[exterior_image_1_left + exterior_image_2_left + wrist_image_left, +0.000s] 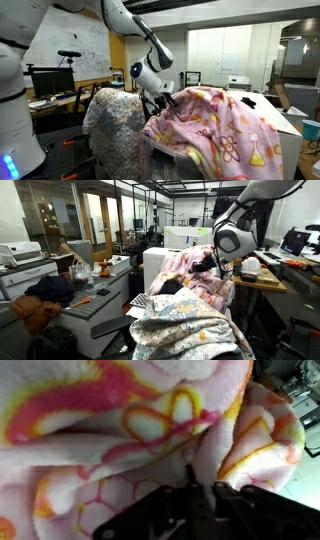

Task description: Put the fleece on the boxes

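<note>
With fingers (195, 495) pressed together on one thin fold of the fleece (230, 130), heaped in the middle just right of the pale cloth (112, 125), could easily lose this soft fold when lifting, or pull the heavy rest off sideways and snag that cloth.

White glossy arm (135, 26) with rounded links, dark joint bands, black gripper (200, 485)
</note>
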`<state>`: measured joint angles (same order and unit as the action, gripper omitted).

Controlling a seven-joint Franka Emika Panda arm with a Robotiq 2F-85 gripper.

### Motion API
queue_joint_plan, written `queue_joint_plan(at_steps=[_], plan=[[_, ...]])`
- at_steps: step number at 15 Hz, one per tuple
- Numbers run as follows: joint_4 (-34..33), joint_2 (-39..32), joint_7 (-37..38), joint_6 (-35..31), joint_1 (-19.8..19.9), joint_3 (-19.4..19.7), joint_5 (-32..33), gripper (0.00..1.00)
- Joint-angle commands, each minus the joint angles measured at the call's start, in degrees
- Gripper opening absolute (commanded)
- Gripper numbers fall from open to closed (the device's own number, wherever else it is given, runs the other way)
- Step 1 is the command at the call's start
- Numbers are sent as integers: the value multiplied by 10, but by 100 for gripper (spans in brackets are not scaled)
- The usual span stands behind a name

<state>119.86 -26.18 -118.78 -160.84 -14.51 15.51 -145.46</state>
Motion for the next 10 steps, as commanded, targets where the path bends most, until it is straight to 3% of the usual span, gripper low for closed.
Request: queue_joint_plan(at_steps=[1, 10], plan=[[20, 32, -3, -18, -11, -5, 21, 0], [14, 114, 119, -111, -5, -60, 171, 1]])
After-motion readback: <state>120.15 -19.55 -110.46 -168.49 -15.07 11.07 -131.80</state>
